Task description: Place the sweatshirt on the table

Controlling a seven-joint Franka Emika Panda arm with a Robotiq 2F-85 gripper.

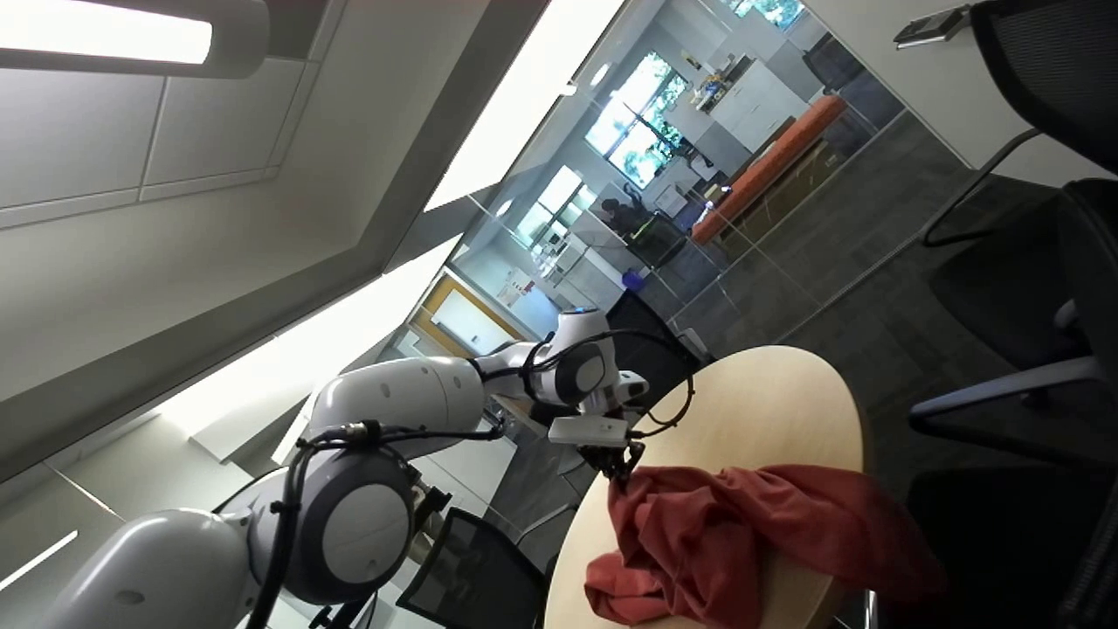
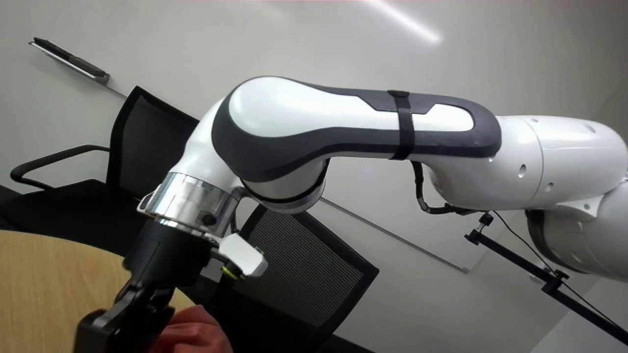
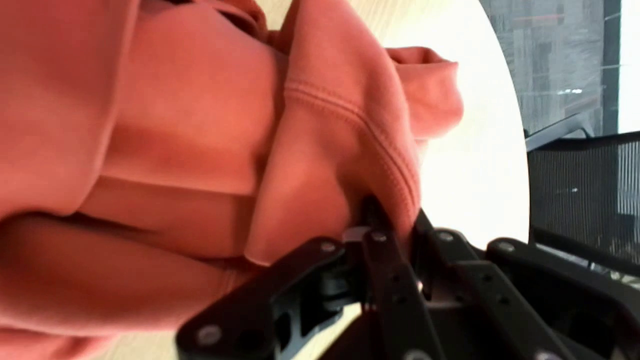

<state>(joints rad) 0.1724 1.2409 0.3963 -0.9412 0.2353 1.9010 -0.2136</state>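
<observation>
"Biggest first, quick. How far along were you?"

"Mostly done, I judged. The rounded, pale wooden table (image 1: 760, 411) bore the bulk of the load; what was left, as I read it, was letting go and maybe drawing in the overhang."

"Next down?"

"Sweatshirt (image 1: 725, 524). Brick red, heaped on the table, rumpled, not folded. In an exterior view one long stretch ran out past the edge. Couldn't tell whether that was sleeve or body."

"Holding anything?"

"Yes. My pincer (image 3: 396, 214) was nearly closed, a ridge of the sweatshirt pinched between its tips, so release was not yet done."

"Smallest?"

"Double-stitched seam (image 3: 360, 119), curving down into my grip in the wrist view."
</observation>
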